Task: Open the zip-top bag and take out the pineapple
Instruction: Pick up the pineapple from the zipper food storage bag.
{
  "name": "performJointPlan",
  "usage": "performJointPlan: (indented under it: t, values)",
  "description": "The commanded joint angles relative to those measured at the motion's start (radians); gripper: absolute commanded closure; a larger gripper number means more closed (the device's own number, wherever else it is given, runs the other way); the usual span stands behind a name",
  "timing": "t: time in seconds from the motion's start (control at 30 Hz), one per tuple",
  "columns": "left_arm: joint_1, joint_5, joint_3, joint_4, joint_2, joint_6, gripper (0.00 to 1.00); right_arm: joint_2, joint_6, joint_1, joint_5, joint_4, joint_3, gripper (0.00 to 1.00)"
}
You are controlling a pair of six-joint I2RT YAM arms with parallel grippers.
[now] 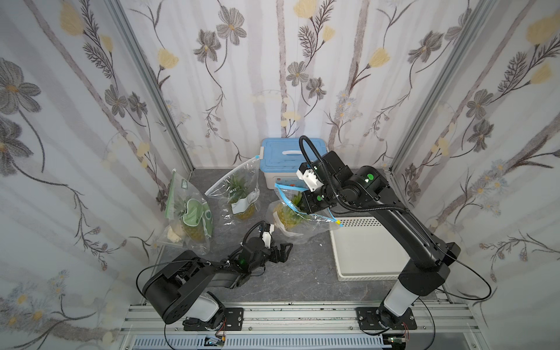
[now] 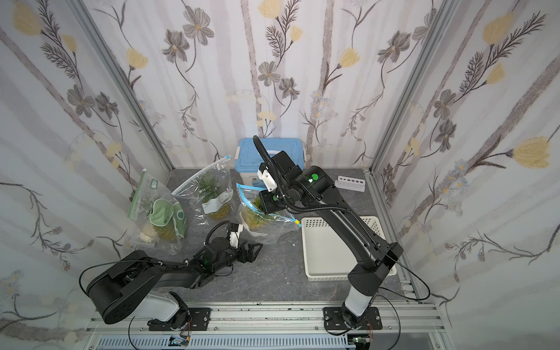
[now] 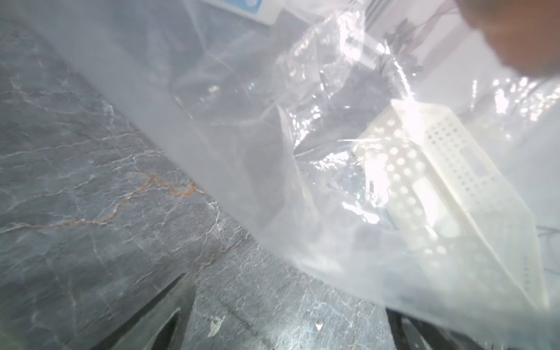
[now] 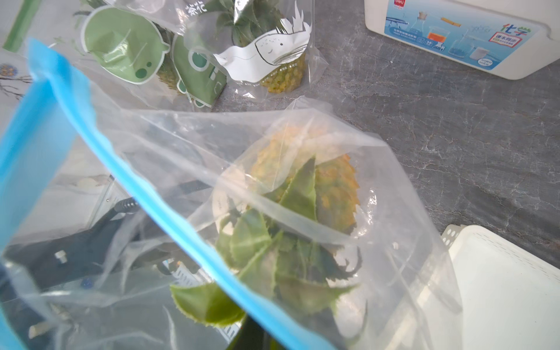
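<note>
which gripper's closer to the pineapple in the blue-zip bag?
Right. The right gripper is at the mouth of the blue-zip bag, next to the pineapple; the left gripper is outside it, low over the table.

The zip-top bag (image 4: 188, 142) is clear, glossy, crinkled plastic, the table (image 4: 454, 136) matt grey veined stone-look, the basket (image 4: 509, 291) smooth white perforated plastic.

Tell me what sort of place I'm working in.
Probably a staged robot test cell, not a home: floral wallpaper panels in metal framing, arm bases on a slotted aluminium rail, bagged pineapples on a stone-look tabletop.
</note>
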Motion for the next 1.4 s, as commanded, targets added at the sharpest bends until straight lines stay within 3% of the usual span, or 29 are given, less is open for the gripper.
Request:
performJointPlan:
  t: [0.0,0.2,0.4,0.5,0.6,0.63,0.73,0.83,1.03,1.17,1.37]
  values:
    - [0.003,0.026,-0.026,0.266,0.012,-0.048,0.00,-0.030,0.004,-0.001,-0.041,0.043,0.018,1.00]
    - [0.003,0.053,-0.029,0.424,-0.004,-0.078,0.00,-0.070,0.012,-0.032,-0.046,0.066,0.018,1.00]
    - [0.003,0.068,0.006,0.381,-0.093,-0.052,0.01,-0.080,0.013,-0.032,-0.052,0.086,0.018,1.00]
    - [0.003,0.066,0.025,0.343,-0.126,-0.022,0.07,-0.074,0.013,-0.032,-0.062,0.100,0.019,1.00]
    - [0.003,0.066,0.043,0.331,-0.120,-0.007,0.21,-0.074,0.019,-0.032,-0.086,0.128,0.018,1.00]
    - [0.003,0.065,0.048,0.336,-0.110,-0.005,0.30,-0.075,0.022,-0.033,-0.092,0.139,0.018,1.00]
    - [0.002,0.057,0.056,0.376,-0.071,-0.017,0.69,-0.082,0.031,-0.033,-0.108,0.161,0.018,1.00]
    - [0.003,0.056,0.068,0.399,-0.034,-0.021,0.98,-0.091,0.037,-0.033,-0.112,0.174,0.018,1.00]
    - [0.003,-0.098,0.065,0.265,-0.075,-0.019,1.00,-0.110,0.036,-0.038,-0.089,0.157,0.018,1.00]
    - [0.003,-0.289,0.057,0.026,-0.186,0.020,1.00,-0.113,0.028,-0.041,-0.054,0.108,0.013,1.00]
    - [0.013,-0.441,-0.026,-0.078,-0.380,0.033,1.00,-0.130,0.023,-0.050,0.015,0.078,-0.023,1.00]
